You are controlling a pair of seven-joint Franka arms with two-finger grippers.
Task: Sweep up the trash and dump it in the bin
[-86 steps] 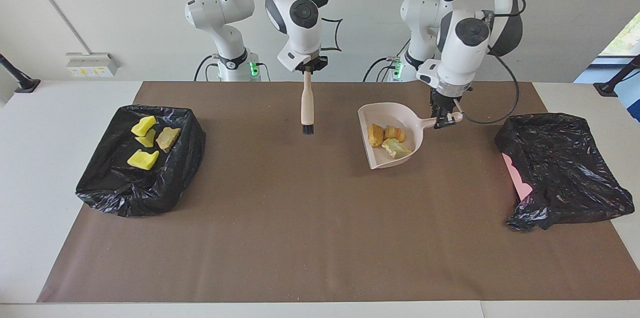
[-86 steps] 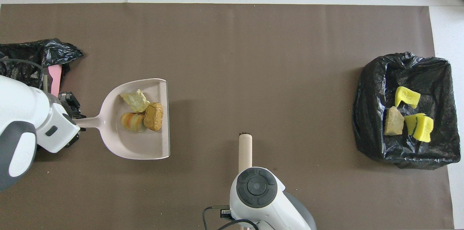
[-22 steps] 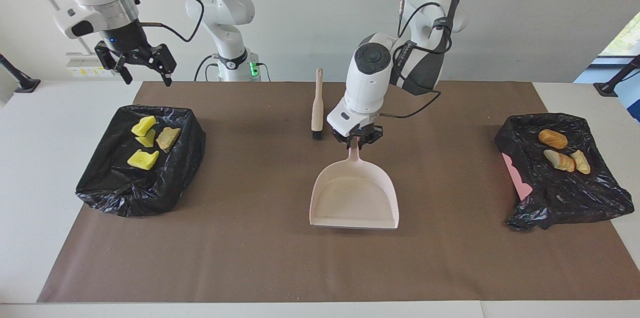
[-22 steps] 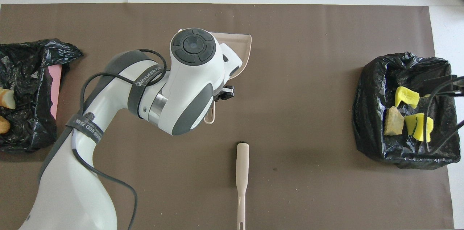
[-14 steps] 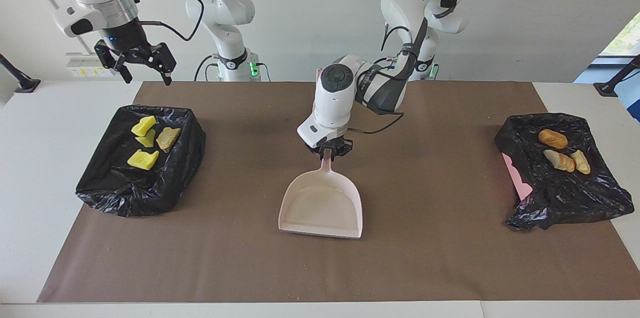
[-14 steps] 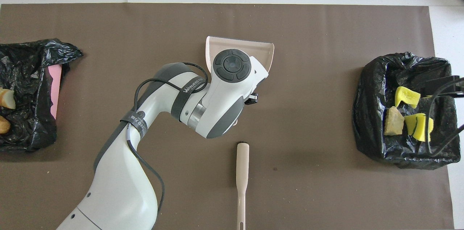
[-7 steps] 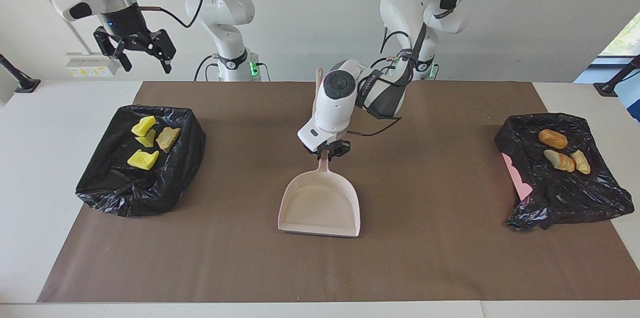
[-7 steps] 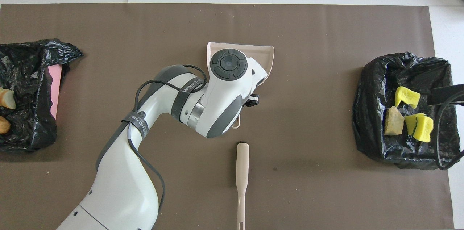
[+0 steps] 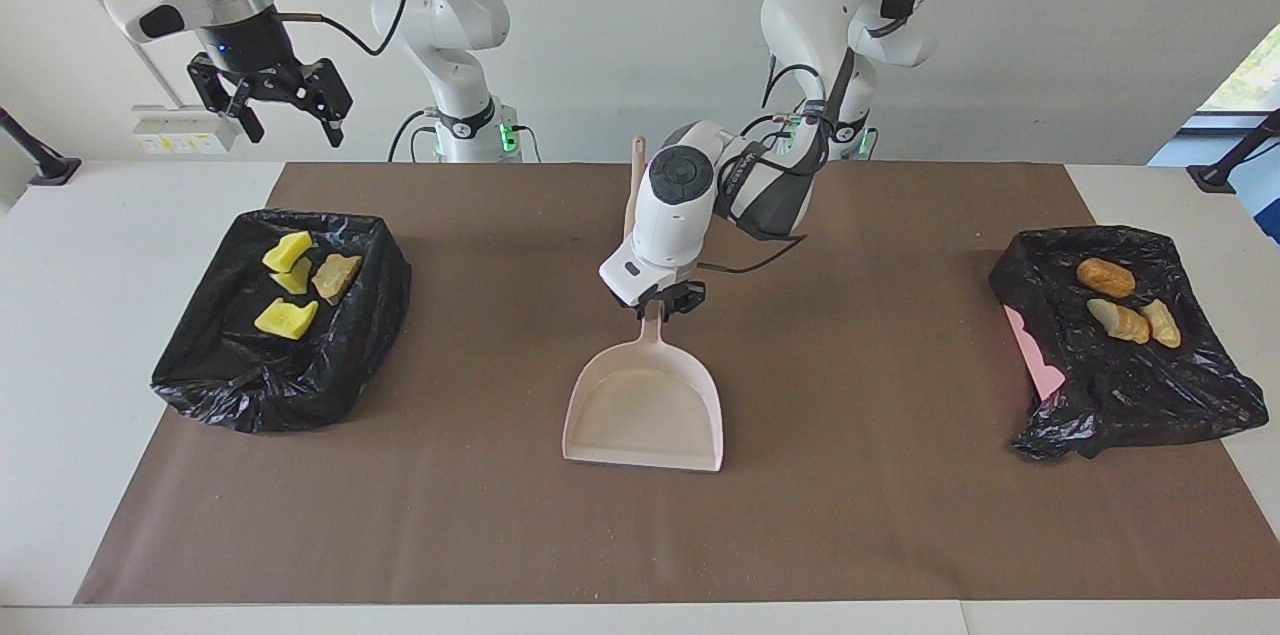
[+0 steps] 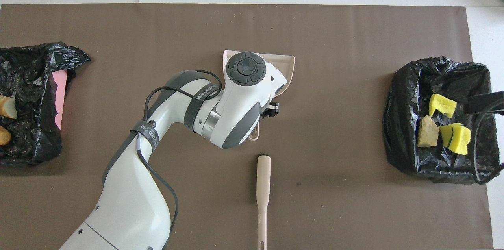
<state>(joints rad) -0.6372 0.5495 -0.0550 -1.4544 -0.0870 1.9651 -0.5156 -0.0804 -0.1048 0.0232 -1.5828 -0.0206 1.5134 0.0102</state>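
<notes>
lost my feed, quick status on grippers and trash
Left gripper at dustpan handle. Right gripper open, waiting above bin. Trash binned. Nothing blocking.

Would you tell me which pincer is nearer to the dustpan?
Left. The left pincer is at the dustpan's handle; the right pincer hangs high over the sponge bin.

Band on left arm (image 10: pixel 199 98): white lettering, seemingly "WANJEED" followed by smaller characters too small to make out — it runs along the dark band toward about two o'clock in the overhead view.
Second band (image 10: pixel 146 129): a round white logo mark, no legible letters.
Elsewhere: no other legible text, number or sign.
</notes>
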